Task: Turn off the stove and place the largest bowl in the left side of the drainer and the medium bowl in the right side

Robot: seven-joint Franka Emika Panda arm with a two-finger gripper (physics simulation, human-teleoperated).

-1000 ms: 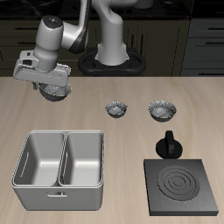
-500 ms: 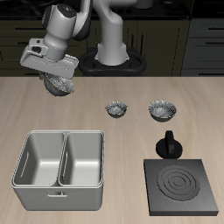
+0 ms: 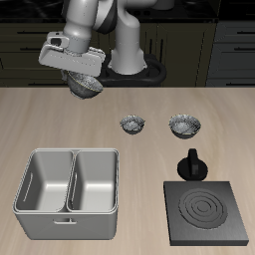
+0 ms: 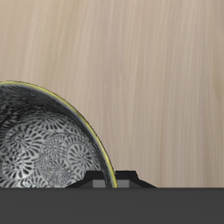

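My gripper (image 3: pixel 84 77) is shut on the rim of the largest bowl (image 3: pixel 89 90), a shiny grey speckled bowl, and holds it tilted high above the back of the table, near the robot's base. In the wrist view the bowl (image 4: pixel 44 149) shows with wood table below it. The medium bowl (image 3: pixel 184 124) sits on the table behind the black knob (image 3: pixel 191 165). The stove (image 3: pixel 206 213) lies near the front edge, its burner rings dark. The grey two-compartment drainer (image 3: pixel 69 208) stands near the front edge, both compartments holding nothing.
The smallest bowl (image 3: pixel 132 124) sits mid-table beside the medium bowl. The robot's base (image 3: pixel 127 62) stands at the table's back edge. Dark cabinets lie behind the table.
The gripper has risen with the largest bowl and swung toward the robot's base, away from the table's side edge. Nothing else has moved.
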